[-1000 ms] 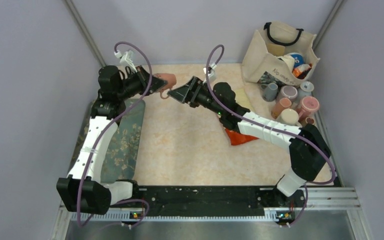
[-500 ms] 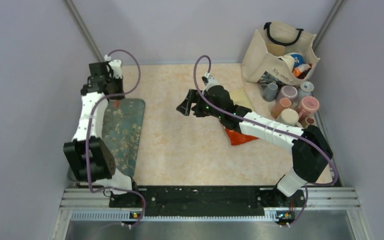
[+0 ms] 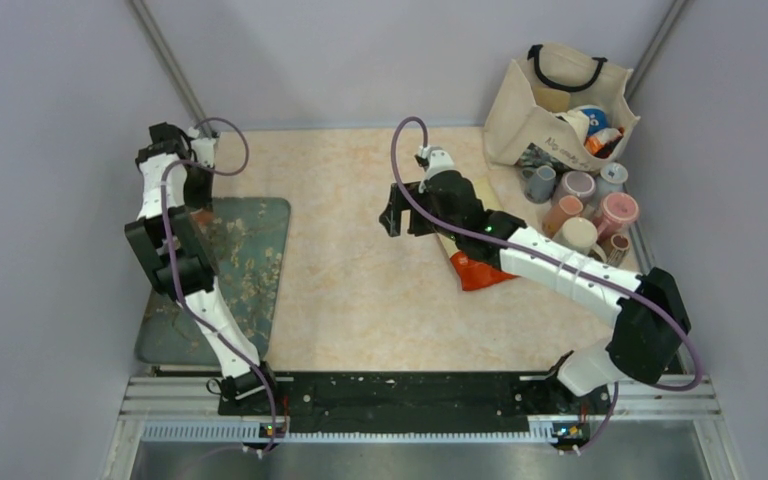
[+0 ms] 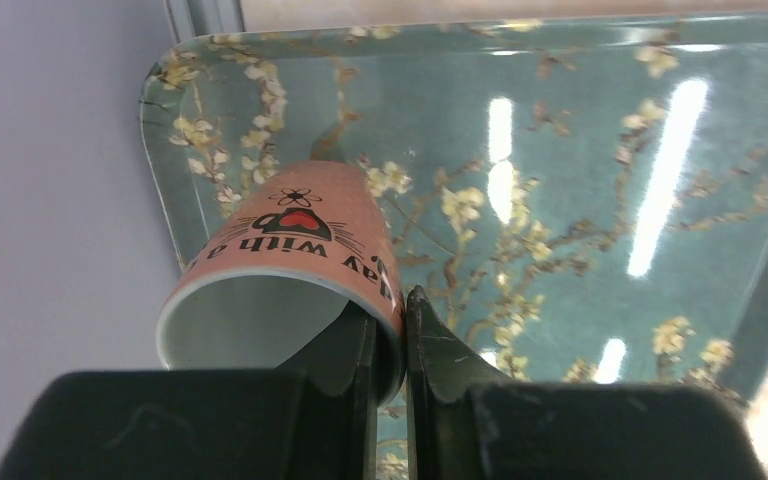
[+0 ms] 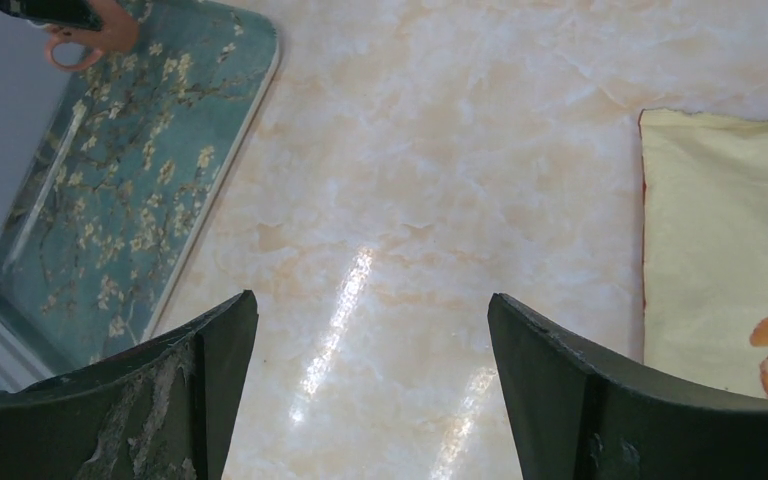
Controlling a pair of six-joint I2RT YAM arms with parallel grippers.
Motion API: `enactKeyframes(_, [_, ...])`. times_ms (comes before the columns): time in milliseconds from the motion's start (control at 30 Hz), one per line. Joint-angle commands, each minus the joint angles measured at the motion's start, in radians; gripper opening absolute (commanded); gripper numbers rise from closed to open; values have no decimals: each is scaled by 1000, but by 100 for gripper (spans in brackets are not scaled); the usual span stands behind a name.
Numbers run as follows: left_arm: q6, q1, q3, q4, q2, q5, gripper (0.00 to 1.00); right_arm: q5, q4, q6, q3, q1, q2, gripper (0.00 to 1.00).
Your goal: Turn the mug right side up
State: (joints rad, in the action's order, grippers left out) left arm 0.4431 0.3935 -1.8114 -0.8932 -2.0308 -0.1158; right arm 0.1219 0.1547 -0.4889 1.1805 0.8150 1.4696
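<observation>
The left gripper (image 4: pixel 390 330) pinches the mug (image 4: pixel 290 240) by its rim above the tray (image 4: pixel 580 150). Lower it level, then release. The right gripper (image 5: pixel 370 310) is wide open and empty.

counter (image 3: pixel 360 290) middle: bare marble, wide open passage
tray (image 3: pixel 255 275): mostly bare; mug (image 4: pixel 290 230) in left gripper (image 4: pixel 390 310) hangs by its far left corner, wall (image 4: pixel 50 200) close
right side: bag (image 3: pixel 550 100), cups (image 3: pixel 580 210), snack packet (image 5: pixel 720 230) crowd it
</observation>
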Motion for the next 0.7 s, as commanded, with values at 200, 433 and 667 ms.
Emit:
enactKeyframes(200, [-1, 40, -217, -153, -166, -35, 0, 93, 56, 75, 40, -14, -87, 86])
enactKeyframes(433, [-16, 48, -220, -139, -145, -38, 39, 197, 117, 77, 32, -74, -115, 99])
enactKeyframes(667, [-28, 47, -206, -92, -8, -62, 62, 436, 215, 125, -41, -242, -178, 99])
